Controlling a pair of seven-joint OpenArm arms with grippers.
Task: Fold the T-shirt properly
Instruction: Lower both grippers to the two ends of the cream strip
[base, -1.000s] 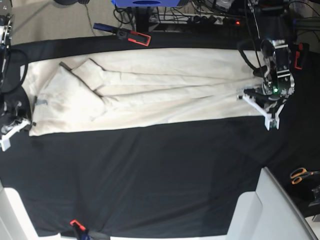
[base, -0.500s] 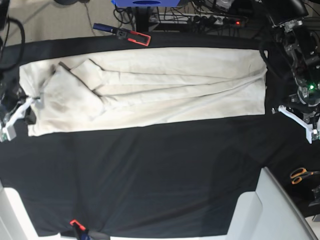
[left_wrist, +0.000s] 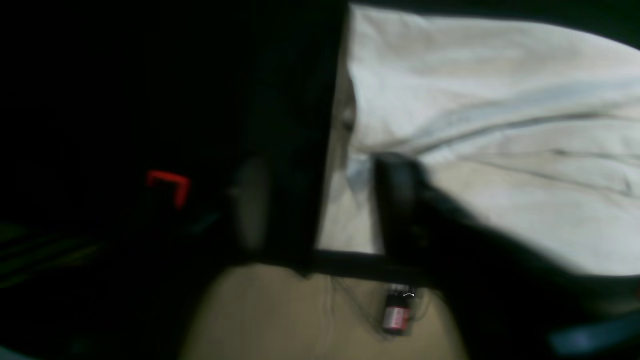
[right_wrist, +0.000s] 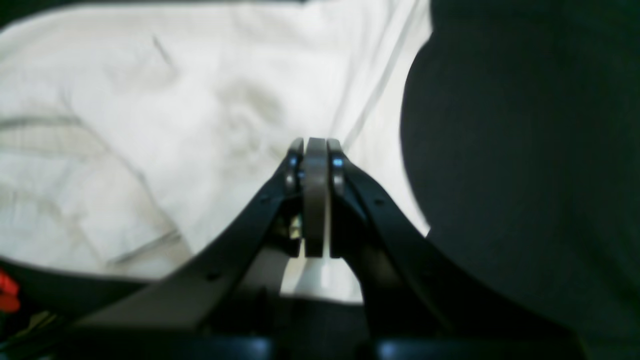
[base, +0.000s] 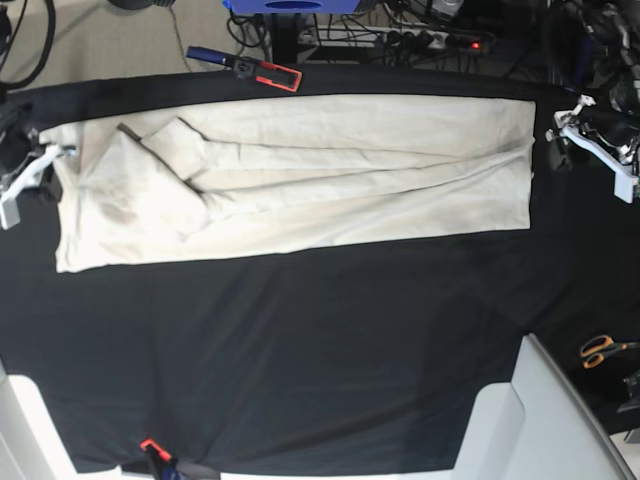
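Pincers first: the right gripper (right_wrist: 315, 150) has its jaws pressed flat together with no cloth between them, hanging just above the T-shirt (base: 300, 180) at one short end of it. The left gripper (left_wrist: 320, 200) sits just off the opposite short end, and its jaws stand apart with cream fabric showing in the gap behind them; that view is blurred, but nothing appears pinched. Between the two grippers the T-shirt lies as a long band on the black table cloth (base: 300, 350), sides already turned in, a sleeve flap doubled over on the end nearer the right gripper. The remaining fold probably means carrying one short end over to the other, and the risk lies there. A pinch that catches only the top layer would drag the turned-in sides open. Uneven grips at the two corners would skew the fold. The loose sleeve flap could also flip out when that end lifts.
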